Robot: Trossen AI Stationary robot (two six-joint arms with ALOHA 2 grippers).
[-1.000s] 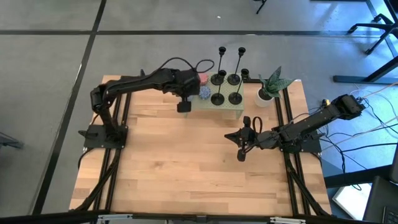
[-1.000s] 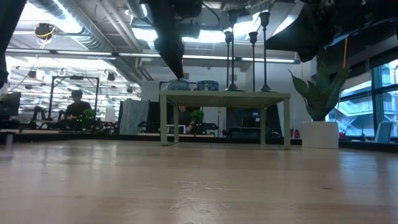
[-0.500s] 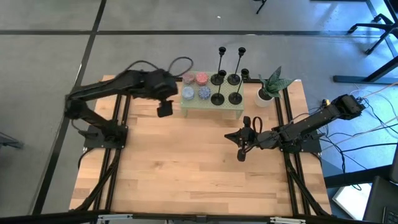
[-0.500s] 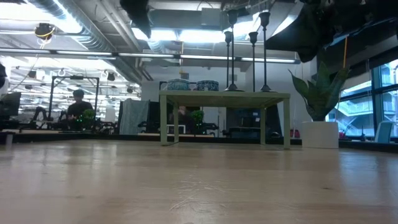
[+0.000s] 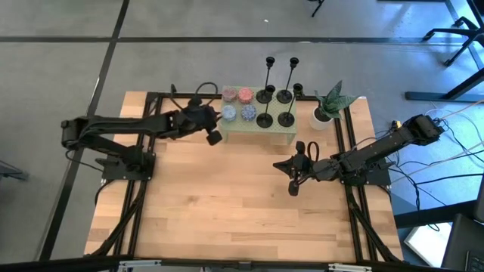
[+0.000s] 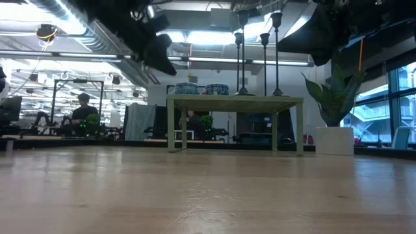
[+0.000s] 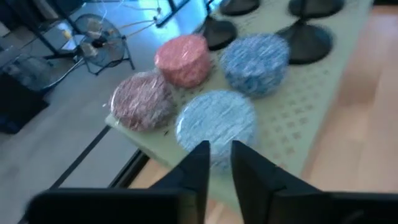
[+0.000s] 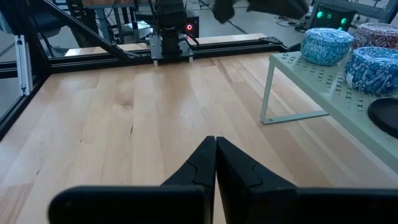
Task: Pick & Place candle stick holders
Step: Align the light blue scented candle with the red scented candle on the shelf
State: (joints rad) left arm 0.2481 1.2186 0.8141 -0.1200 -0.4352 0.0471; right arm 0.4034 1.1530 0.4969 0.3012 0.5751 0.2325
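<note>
Four black candle stick holders stand by their round bases on the right part of a small green perforated stand. Their stems show in the low view, and their bases show in the left wrist view. My left gripper hovers at the stand's left end, slanting toward it. Its fingers are a narrow gap apart and empty. My right gripper waits shut and empty over the table's right middle.
Several pink and blue speckled discs lie on the stand's left part, right before my left gripper. A potted plant in a white pot stands right of the stand. Bare wood lies toward the table's near edge.
My left arm now lies lower and flatter. Its gripper has left its place above the stand's left part, swung left and up, then come back down beside the stand's left end. It has tipped from pointing down to slanting.
</note>
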